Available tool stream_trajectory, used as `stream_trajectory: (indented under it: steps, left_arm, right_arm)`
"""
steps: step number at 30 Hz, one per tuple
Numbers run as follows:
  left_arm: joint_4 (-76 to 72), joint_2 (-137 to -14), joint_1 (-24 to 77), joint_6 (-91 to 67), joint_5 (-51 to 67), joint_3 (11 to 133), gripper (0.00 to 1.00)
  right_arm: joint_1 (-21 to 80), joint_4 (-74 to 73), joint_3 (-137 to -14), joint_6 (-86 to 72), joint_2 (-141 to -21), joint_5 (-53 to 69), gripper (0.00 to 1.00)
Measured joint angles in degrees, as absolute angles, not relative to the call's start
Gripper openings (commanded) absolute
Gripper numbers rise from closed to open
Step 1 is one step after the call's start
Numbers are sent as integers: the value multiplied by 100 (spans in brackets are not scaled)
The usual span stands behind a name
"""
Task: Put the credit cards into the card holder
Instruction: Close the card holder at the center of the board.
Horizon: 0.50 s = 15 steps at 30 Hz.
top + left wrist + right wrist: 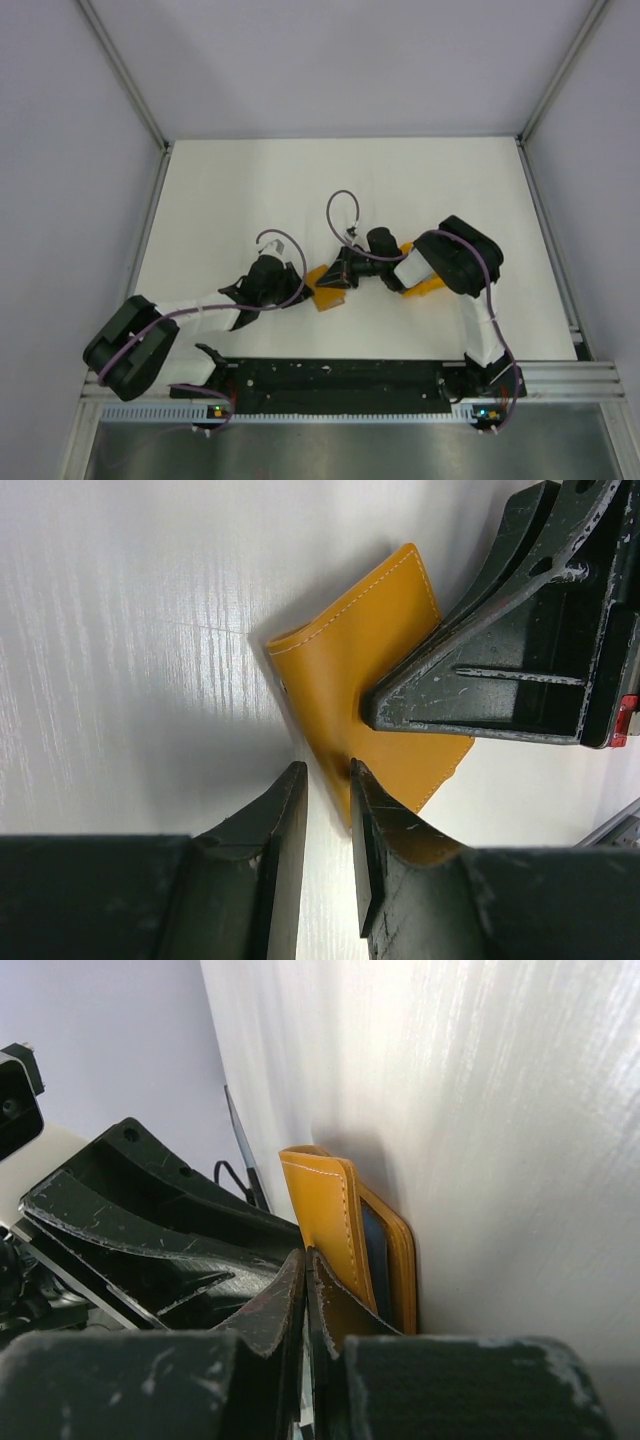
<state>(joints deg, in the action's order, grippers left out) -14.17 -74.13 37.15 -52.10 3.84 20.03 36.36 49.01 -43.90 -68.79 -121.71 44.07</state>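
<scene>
Card holder lay mid-desk, between both arms. Right end effector clenched, empty, tip pressed on card holder. Left end effector narrowly parted at card holder's edge; grasp impossible to tell.

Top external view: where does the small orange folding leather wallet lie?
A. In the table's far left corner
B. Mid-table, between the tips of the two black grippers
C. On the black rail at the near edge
B: the orange folding leather wallet lies mid-table where the left gripper and the right gripper meet.
</scene>
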Motion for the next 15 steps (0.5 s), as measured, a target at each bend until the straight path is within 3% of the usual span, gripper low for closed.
stream_trajectory:
  steps: [8,15]
  left_arm:
    - [-1299,-7384,3715,-5105,386,2038,28]
    - [-1160,-7376,3715,-5059,392,2108,28]
  right_arm:
    - [3645,4709,-4392,-6751,-12154,4340,0]
    - [3579,5433,-4449,-7124,-12547,4753,0]
